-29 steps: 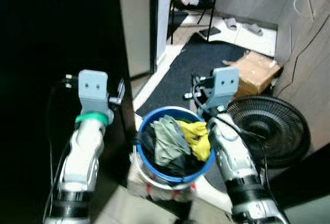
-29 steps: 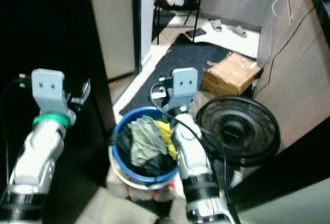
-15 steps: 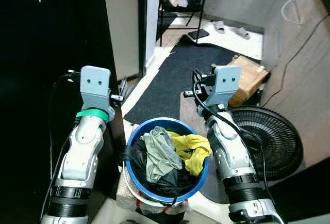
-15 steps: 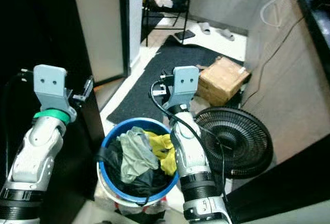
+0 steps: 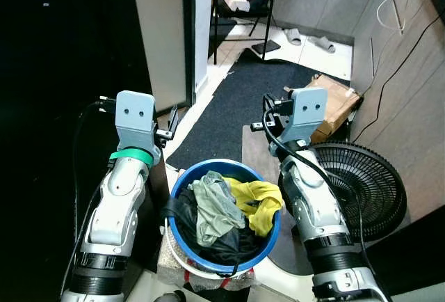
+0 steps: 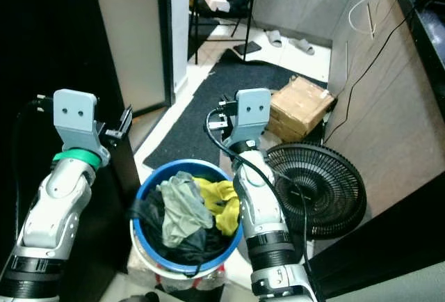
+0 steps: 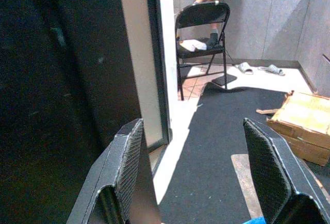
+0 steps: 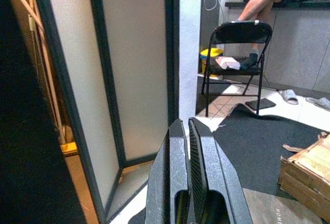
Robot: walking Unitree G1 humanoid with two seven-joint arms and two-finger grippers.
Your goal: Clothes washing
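2 pincers [image 7: 193, 175] [image 8: 187, 175]: L wide, R closed empty | blue bucket [image 5: 182, 184] w/ clothes [image 5: 222, 204] | legible text "HOM…" on mat

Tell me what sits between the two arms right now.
In the left eye view, a blue-rimmed bucket sits between the left arm and right arm, packed with grey-green, yellow and dark clothes.
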